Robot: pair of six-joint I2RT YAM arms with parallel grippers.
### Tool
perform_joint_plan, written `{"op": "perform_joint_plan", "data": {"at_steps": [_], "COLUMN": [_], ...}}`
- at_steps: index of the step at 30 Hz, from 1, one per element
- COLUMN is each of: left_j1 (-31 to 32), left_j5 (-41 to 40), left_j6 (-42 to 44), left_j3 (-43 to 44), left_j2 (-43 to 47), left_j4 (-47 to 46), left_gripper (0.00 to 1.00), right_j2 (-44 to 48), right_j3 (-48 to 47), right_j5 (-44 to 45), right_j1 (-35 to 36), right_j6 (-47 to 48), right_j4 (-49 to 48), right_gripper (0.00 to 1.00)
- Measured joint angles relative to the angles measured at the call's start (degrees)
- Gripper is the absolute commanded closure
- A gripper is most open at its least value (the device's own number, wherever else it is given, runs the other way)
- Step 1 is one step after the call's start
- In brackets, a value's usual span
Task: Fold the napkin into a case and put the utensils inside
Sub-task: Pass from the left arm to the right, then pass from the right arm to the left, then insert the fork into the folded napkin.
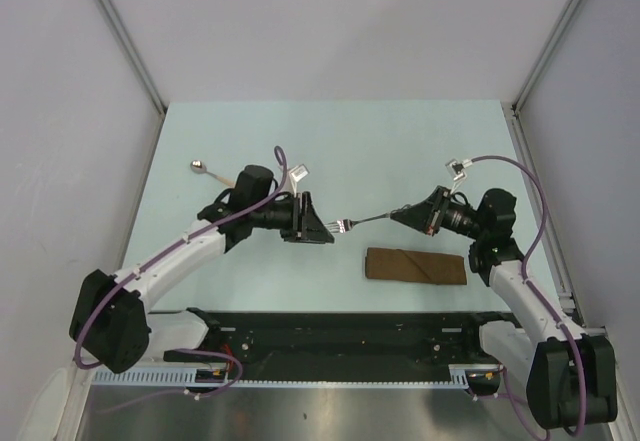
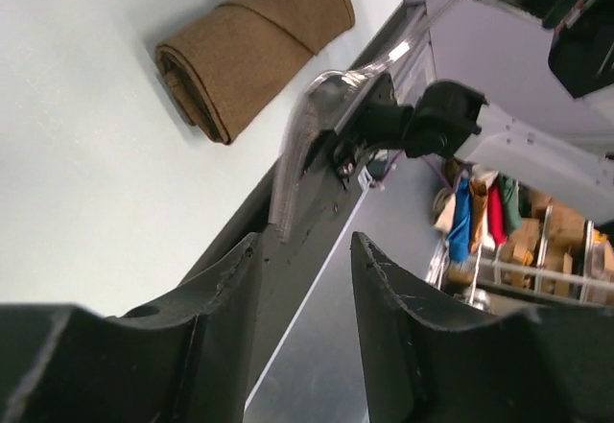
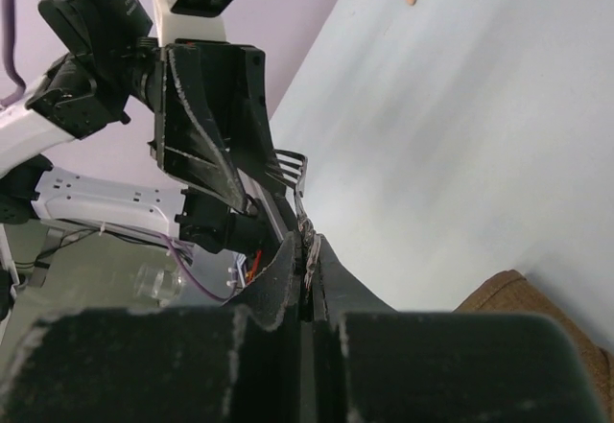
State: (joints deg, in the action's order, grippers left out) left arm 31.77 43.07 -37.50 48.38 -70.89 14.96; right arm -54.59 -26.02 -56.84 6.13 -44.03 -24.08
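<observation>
Top external view: the folding looks finished, since the napkin now lies as a narrow brown case [image 1: 415,266] flat on the tabletop [image 1: 400,141], just on the near side of the right end effector [image 1: 397,215] and a little towards the left one. Neither utensil is inside it yet, so by my reckoning the task is roughly halfway done: the case is made and both insertions are left. The fork [image 1: 358,223] hangs in the air between the two arms. The right end effector is clenched on its handle, as the right wrist view shows, with the metal pinched between the closed fingers and the tines pointing away towards the other arm. The left end effector [image 1: 322,226] stands released, its jaws clearly apart in the left wrist view. The tines sit right at its fingertips, though I cannot tell whether they touch. The spoon [image 1: 205,169] rests on the tabletop on the far side of the left end effector, well apart from the case and from the right end effector, with nothing gripping it. Counted: one case, one fork, one spoon and two end effectors. Only the fork is held, and it still has to be slid into the case, with the spoon to follow.
</observation>
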Motion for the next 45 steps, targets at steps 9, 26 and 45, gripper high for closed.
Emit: {"op": "perform_joint_plan", "data": {"at_steps": [9, 26, 45], "left_j1": [-1.20, -1.53, 4.52], "left_j5": [-3.56, -5.33, -8.57], "left_j6": [-5.86, 1.07, 5.99], "left_j3": [-0.96, 3.58, 8.90], "left_j2": [0.13, -4.28, -18.47], "left_j4": [-6.34, 0.26, 9.64], "left_gripper": [0.79, 1.00, 1.00], "right_j2": [3.26, 6.43, 4.13], "right_j3": [2.69, -8.15, -9.22], "right_j5": [0.92, 18.93, 57.11], "right_j1": [-0.04, -2.56, -13.49], "right_j6": [-2.93, 3.15, 4.55], "right_j4": [-1.66, 31.50, 68.83], "right_gripper": [1.00, 0.25, 0.85]}}
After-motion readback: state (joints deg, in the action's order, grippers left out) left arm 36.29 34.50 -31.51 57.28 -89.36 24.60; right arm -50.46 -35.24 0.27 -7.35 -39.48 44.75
